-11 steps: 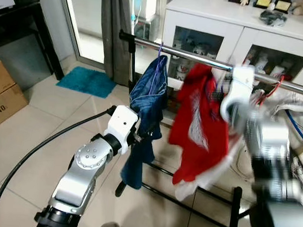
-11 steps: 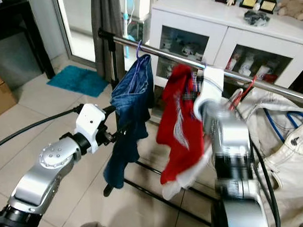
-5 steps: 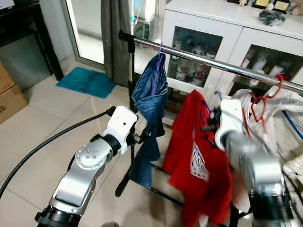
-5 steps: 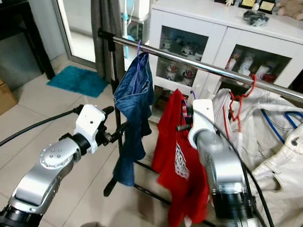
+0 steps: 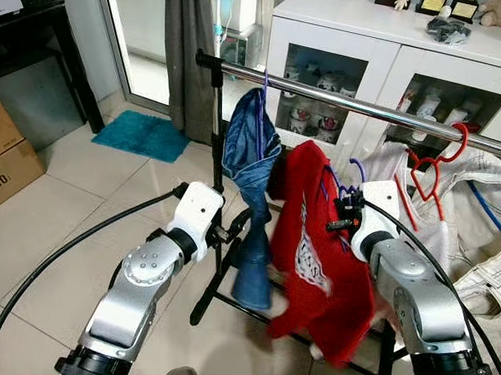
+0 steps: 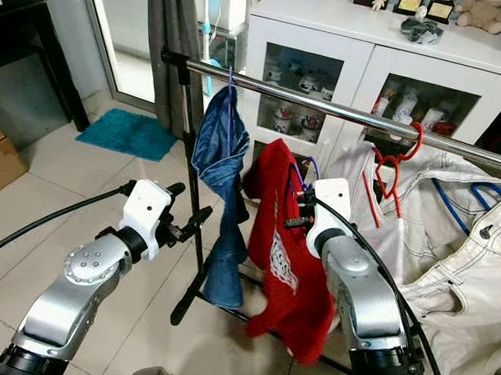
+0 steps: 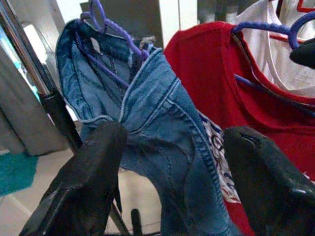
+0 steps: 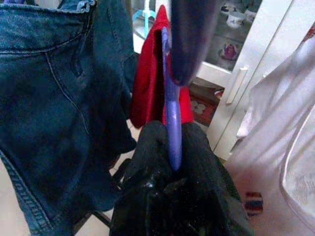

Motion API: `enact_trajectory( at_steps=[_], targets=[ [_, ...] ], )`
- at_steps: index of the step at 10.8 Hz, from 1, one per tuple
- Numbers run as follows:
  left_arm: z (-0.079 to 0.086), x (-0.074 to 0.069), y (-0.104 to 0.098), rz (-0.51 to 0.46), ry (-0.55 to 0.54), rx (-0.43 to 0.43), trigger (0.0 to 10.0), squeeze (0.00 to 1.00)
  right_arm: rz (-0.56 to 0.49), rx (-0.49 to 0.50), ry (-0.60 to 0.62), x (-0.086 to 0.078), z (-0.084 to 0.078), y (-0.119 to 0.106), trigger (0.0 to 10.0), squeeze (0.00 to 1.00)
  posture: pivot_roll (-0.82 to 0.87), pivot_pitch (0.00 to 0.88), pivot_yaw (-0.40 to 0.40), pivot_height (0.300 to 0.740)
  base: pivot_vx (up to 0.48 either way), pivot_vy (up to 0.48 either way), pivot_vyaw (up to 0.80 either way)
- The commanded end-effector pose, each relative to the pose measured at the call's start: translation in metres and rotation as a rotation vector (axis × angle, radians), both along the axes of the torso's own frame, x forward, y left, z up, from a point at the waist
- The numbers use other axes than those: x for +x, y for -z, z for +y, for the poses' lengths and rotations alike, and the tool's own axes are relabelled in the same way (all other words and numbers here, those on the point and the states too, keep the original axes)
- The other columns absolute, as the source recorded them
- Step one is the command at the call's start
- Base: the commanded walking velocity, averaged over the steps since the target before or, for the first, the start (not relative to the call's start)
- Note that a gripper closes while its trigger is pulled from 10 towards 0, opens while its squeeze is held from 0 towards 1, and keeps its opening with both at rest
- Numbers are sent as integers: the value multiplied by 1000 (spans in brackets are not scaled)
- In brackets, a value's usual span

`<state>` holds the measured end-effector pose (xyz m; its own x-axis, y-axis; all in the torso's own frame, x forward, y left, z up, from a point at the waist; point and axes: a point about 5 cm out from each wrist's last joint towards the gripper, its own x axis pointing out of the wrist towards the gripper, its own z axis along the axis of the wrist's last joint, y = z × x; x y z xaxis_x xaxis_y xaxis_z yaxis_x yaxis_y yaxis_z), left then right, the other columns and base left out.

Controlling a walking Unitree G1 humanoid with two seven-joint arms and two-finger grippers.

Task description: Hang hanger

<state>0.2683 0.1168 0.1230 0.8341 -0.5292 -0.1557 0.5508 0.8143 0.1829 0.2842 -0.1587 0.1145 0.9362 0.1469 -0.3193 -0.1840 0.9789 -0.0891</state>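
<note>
In the middle right of the left eye view, the right claw point(image 5: 342, 217) is clamped on the purple hanger point(image 5: 352, 170) that carries the red T-shirt point(image 5: 314, 264), holding it below the steel clothes rail point(image 5: 336, 102) with its hook not on the bar. At centre left, the left claw point(image 5: 233, 228) stands with its 2 fingers spread wide and gripping nothing, just beside the blue denim garment point(image 5: 253, 167) that hangs from the rail on its own purple hanger. Further right on the rail hang a red hanger point(image 5: 437, 161) and pale garments point(image 5: 480, 204), with a white cabinet point(image 5: 387, 52) behind and a teal mat point(image 5: 145, 134) on the tiled floor at upper left.
</note>
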Motion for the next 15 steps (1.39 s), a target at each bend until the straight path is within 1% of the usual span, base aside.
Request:
enact_trajectory(
  at_steps=[1, 3, 4, 5, 6, 7, 8, 9, 11, 13, 15],
  targets=[
    [-1, 1, -3, -11, 2, 5, 10000, 0, -37, 5, 18, 0, -4, -6, 10000, 0, 123, 0, -45, 740, 0, 0, 0],
    [-2, 1, -2, -10, 5, 4, 10000, 0, -25, 4, 35, -1, -6, -5, 10000, 0, 116, 0, -44, 740, 0, 0, 0],
    [-2, 1, -2, -8, 5, 2, 10000, 0, -9, -21, 54, -2, -8, -4, 10000, 0, 109, 0, -42, 740, 0, 0, 0],
    [-2, 1, -1, -7, 2, 1, 10000, 0, 1, -21, 68, -3, -9, -3, 10000, 0, 105, 0, -42, 740, 0, 0, 0],
    [-2, 2, -1, -4, -6, -1, 10000, 0, -40, 36, 106, -3, -9, -5, 10000, 0, 101, 0, -41, 740, 0, 0, 0],
    [-2, 3, -1, -4, -11, -6, 10000, 0, -96, 32, 100, -3, -9, -8, 10000, 0, 99, 0, -40, 740, 0, 0, 0],
    [-2, 3, -2, -4, -11, -7, 10000, 0, -94, 42, 96, -4, -8, -8, 10000, 0, 99, 0, -40, 740, 0, 0, 0],
    [-1, 3, -2, -5, -13, -8, 10000, 0, -64, 52, 86, -6, -8, -5, 10000, 0, 98, 0, -41, 740, 0, 0, 0],
    [2, 3, -2, -6, -25, -10, 10000, 0, 8, 129, 48, -10, -6, 1, 10000, 0, 101, 0, -46, 740, -120, 0, 0],
    [3, 3, -3, -7, -29, -6, 10000, 0, -6, 94, 65, -8, -7, 1, 10000, 0, 105, 0, -47, 740, -259, 0, 0],
    [4, 3, -3, -6, -29, -2, 10000, 0, -8, 87, 63, -7, -8, 0, 10000, 0, 108, 0, -47, 740, -259, 0, 0]
  ],
)
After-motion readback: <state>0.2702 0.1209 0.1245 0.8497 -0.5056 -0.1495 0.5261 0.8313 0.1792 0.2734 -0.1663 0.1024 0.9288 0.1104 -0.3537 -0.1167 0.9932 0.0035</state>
